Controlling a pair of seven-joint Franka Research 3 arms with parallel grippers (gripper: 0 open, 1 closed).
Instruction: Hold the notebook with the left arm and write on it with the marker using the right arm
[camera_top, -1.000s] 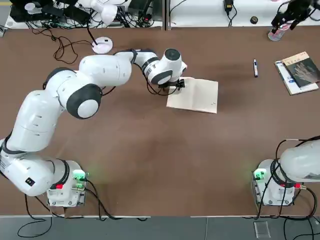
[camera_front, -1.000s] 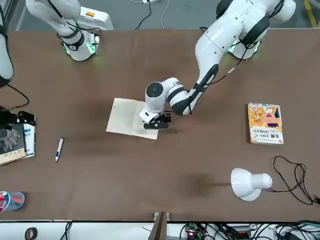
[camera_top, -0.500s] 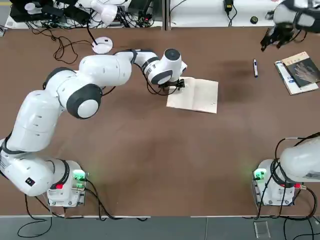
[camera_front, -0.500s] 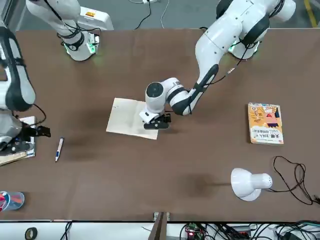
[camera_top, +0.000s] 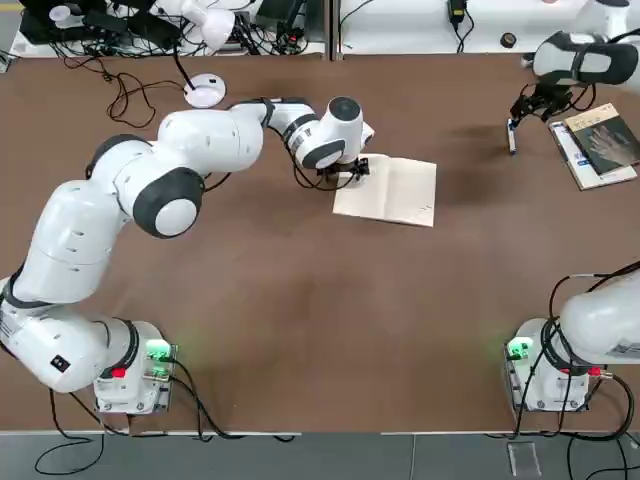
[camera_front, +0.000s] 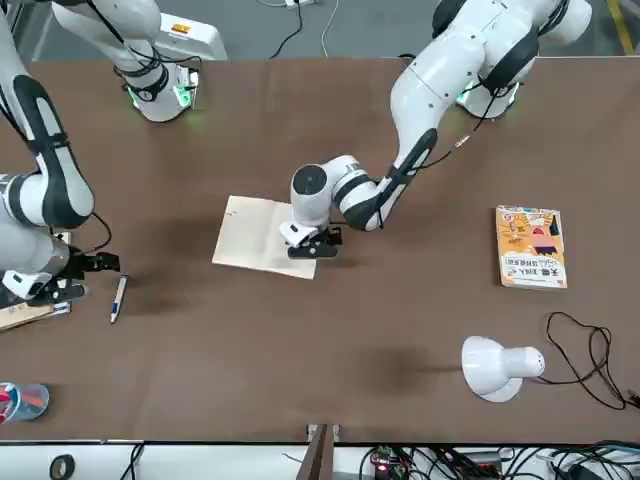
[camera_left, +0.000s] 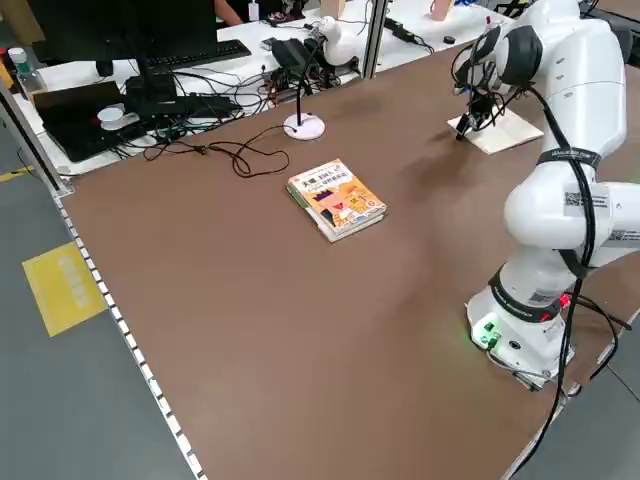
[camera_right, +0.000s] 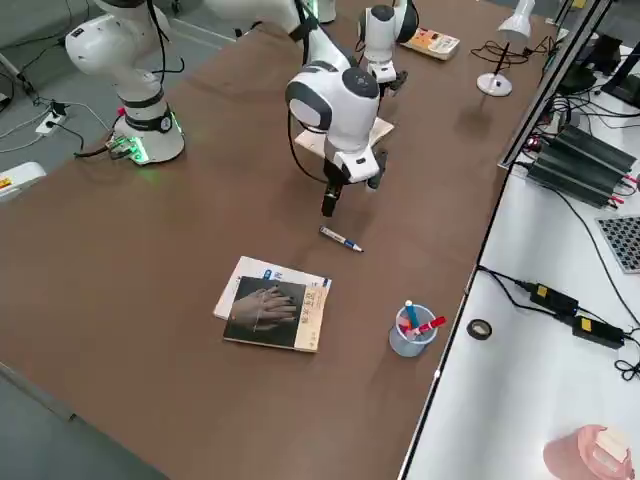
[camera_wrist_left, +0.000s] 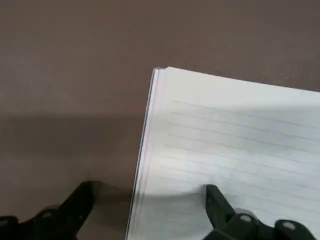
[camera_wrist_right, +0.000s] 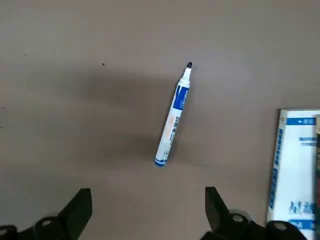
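The right gripper (camera_wrist_right: 145, 212) hangs with jaws wide and empty just above the slim white marker with a blue band (camera_wrist_right: 173, 118), which lies flat on the brown bench (camera_top: 300, 300). Well apart from the marker, the left gripper (camera_wrist_left: 145, 212) has its jaws spread astride the edge of the thin cream-white lined notebook (camera_top: 390, 191), holding it down. The step in hand seems to be the marker pickup; next the right jaws must descend and close across its barrel.

Bare table all around marker (camera_wrist_right: 173, 116), easy reach from above; only dark-covered book (camera_top: 603, 141) sits near on one side.
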